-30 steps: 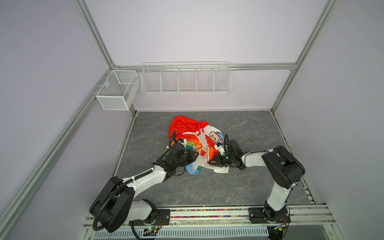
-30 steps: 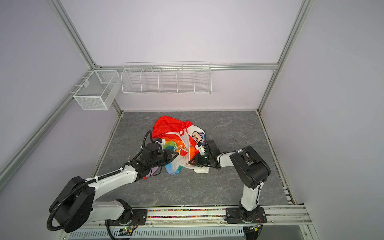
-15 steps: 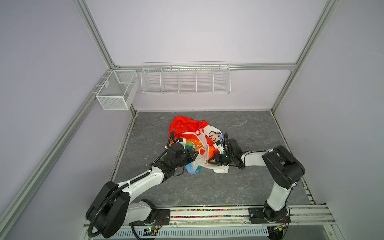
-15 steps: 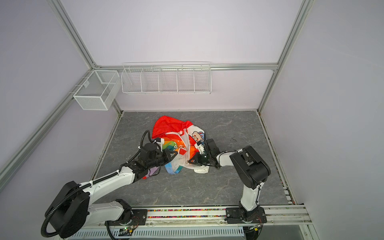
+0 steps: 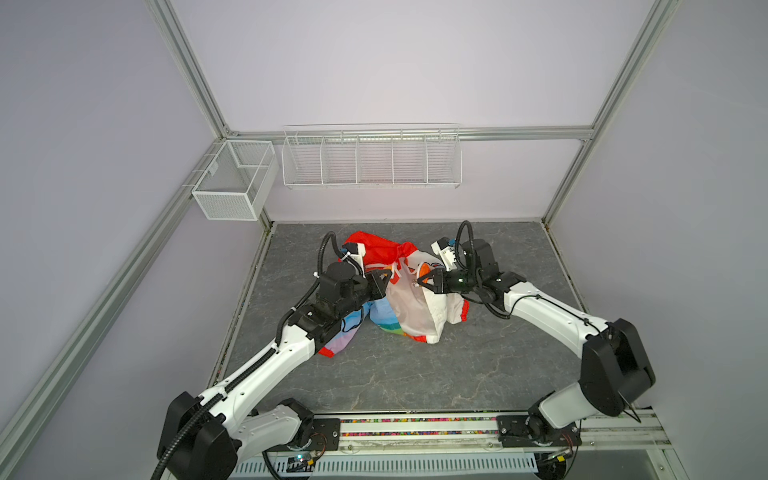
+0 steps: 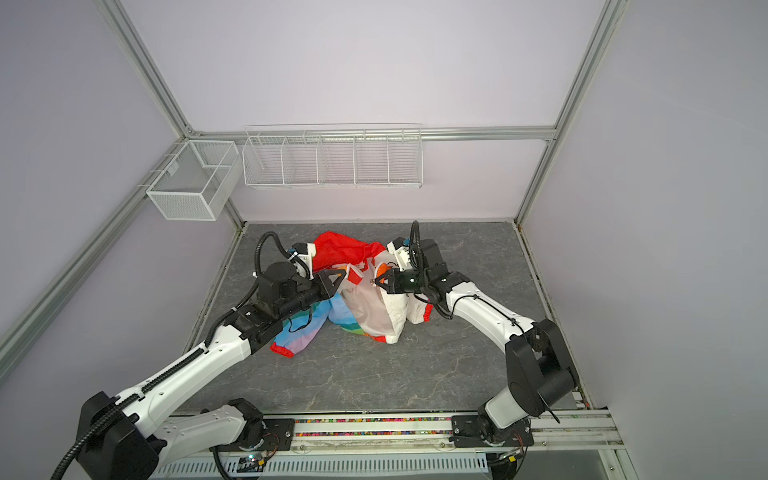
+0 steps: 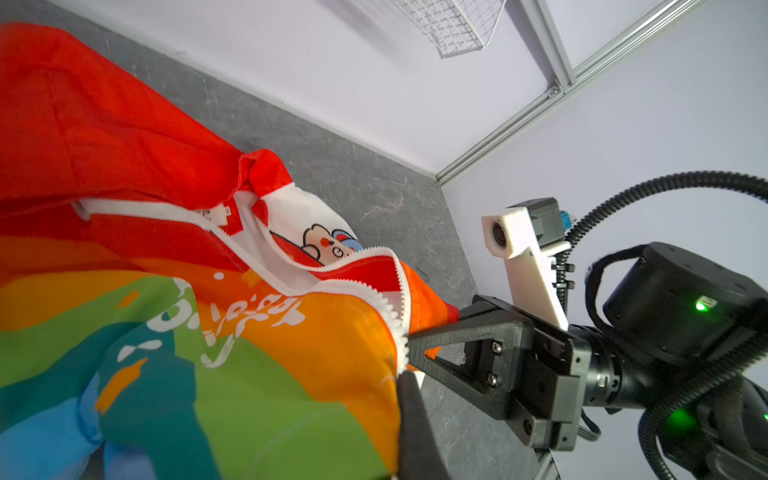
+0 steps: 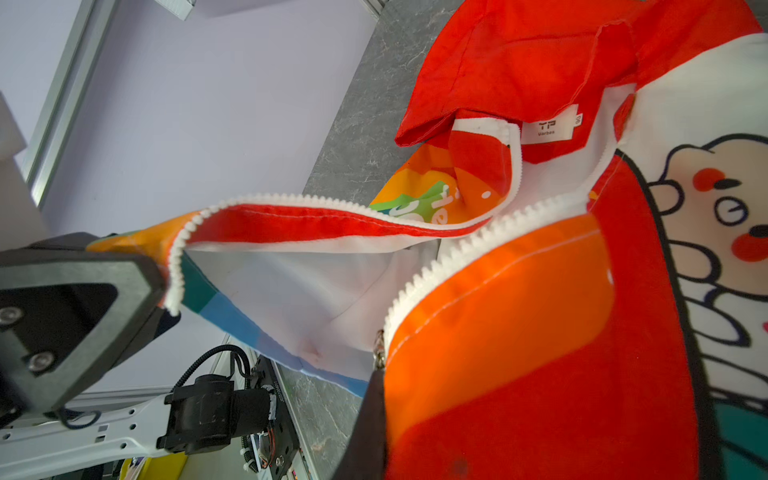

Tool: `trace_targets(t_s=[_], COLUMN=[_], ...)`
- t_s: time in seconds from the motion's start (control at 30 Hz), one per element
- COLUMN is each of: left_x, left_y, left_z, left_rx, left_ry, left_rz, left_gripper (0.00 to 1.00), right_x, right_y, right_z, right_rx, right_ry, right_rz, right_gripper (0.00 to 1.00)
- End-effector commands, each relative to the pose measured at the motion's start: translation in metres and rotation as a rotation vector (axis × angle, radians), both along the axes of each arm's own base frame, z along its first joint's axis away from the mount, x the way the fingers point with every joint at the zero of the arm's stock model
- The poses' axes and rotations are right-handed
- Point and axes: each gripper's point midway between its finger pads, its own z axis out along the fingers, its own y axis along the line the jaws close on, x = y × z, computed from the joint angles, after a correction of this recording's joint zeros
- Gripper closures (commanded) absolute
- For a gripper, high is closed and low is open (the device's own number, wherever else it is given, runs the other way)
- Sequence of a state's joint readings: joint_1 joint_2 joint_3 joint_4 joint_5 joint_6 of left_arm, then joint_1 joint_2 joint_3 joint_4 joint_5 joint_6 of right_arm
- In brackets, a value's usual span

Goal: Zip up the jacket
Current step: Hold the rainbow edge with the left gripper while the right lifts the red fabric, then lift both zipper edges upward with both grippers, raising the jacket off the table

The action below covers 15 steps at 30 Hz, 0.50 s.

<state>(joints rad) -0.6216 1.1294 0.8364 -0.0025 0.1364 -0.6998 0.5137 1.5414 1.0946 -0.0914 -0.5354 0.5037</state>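
Note:
The jacket [image 5: 411,309] [image 6: 370,309], rainbow-striped with a red hood, hangs partly lifted off the table. Its white zipper is unjoined: one toothed edge [image 8: 291,201] runs to my left gripper, the other [image 8: 478,245] to my right. My left gripper [image 5: 388,276] [image 6: 343,276] [image 7: 400,399] is shut on the orange-green panel's zipper edge. My right gripper [image 5: 419,281] [image 6: 377,281] [image 8: 376,399] is shut on the orange panel's edge, just by the metal slider [image 8: 378,351]. The two grippers face each other a short way apart, and the whitish lining [image 7: 328,249] shows between the panels.
The grey table [image 5: 415,374] carries the jacket's trailing sleeve [image 5: 336,347] under the left arm. A white wire rack [image 5: 371,160] hangs on the back wall and a mesh basket [image 5: 232,183] on the left wall. The arms' base rail [image 5: 415,428] runs along the front.
Both grippers have risen and moved back with the jacket's zipper edges, so the front panels now hang from them. The right jaws have closed.

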Motion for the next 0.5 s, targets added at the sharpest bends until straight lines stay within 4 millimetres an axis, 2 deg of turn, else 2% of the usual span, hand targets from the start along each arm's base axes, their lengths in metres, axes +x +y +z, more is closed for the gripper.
trace_targets(t_s=[0.0,0.07,0.2,0.27,0.37,0.47], left_x=[0.002,-0.001,0.001,-0.002,-0.008,-0.007], left_y=[0.009,0.014,0.031,0.03,0.019,0.018], left_z=[0.014,0.026,0.032,0.035,0.04,0.045], left_rx=[0.027,-0.014,-0.039,-0.029,-0.043,-0.084], left_ry=[-0.168,-0.268,-0.286,-0.304,-0.368,-0.388], left_rz=[0.019,0.032,0.127,0.108,0.036,0.037], left_gripper=[1.0,1.0,1.0,1.0,1.0,1.0], right_x=[0.007,0.012,0.014,0.014,0.022,0.019], right_y=[-0.008,-0.011,-0.018,-0.024,-0.041,-0.035], right_z=[0.002,0.011,0.031,0.042,0.051,0.063], right_rx=[-0.03,-0.043,-0.03,0.011,0.019,0.011], right_ry=[-0.018,-0.077,-0.253,-0.323,-0.329,-0.325], right_rz=[-0.028,-0.041,-0.078,-0.108,-0.227,-0.167], right_gripper=[0.93,0.93,0.93,0.93,0.93,0.94])
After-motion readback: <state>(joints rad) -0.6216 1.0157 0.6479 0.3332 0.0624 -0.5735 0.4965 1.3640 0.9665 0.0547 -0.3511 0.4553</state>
